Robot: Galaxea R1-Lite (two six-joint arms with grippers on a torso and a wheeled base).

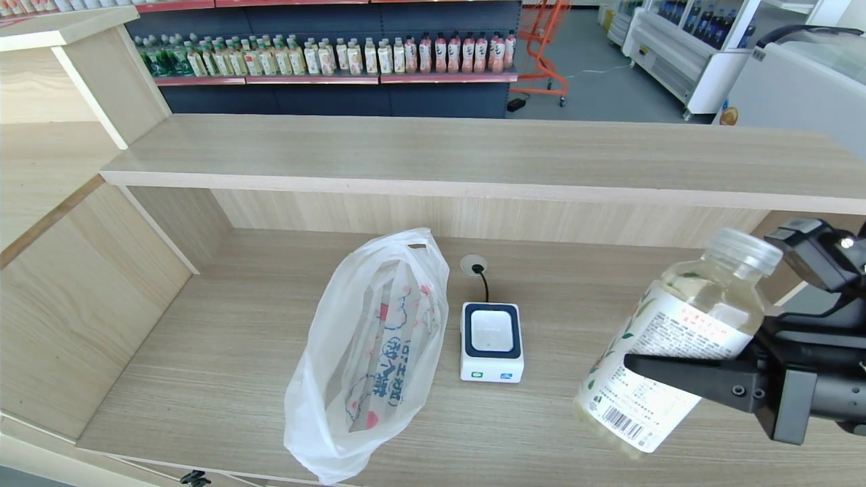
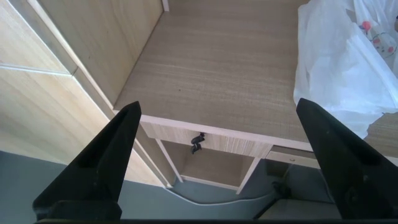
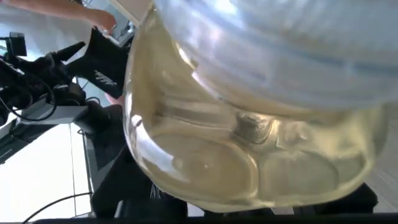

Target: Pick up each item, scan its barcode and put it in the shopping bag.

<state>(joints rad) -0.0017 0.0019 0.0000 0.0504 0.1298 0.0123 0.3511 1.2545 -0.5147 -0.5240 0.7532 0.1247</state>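
Note:
My right gripper [image 1: 683, 368] is shut on a clear bottle [image 1: 676, 352] of pale yellow drink with a white label, held tilted above the right side of the counter, cap toward the back right and barcode facing down and forward. The bottle's cap and shoulder are close up in the right wrist view. The white barcode scanner [image 1: 492, 341] with a dark-rimmed window sits mid-counter, left of the bottle. A white plastic shopping bag [image 1: 369, 352] lies left of the scanner with blue and pink print on it. My left gripper [image 2: 224, 162] hangs open over the counter's front left edge, nothing between its fingers.
The wooden counter [image 1: 223, 352] is boxed in by a raised back ledge [image 1: 473, 155] and a left side wall [image 1: 81, 304]. The scanner's cable runs into a grommet [image 1: 473, 265] behind it. Shelves of bottled drinks [image 1: 325, 57] stand in the background.

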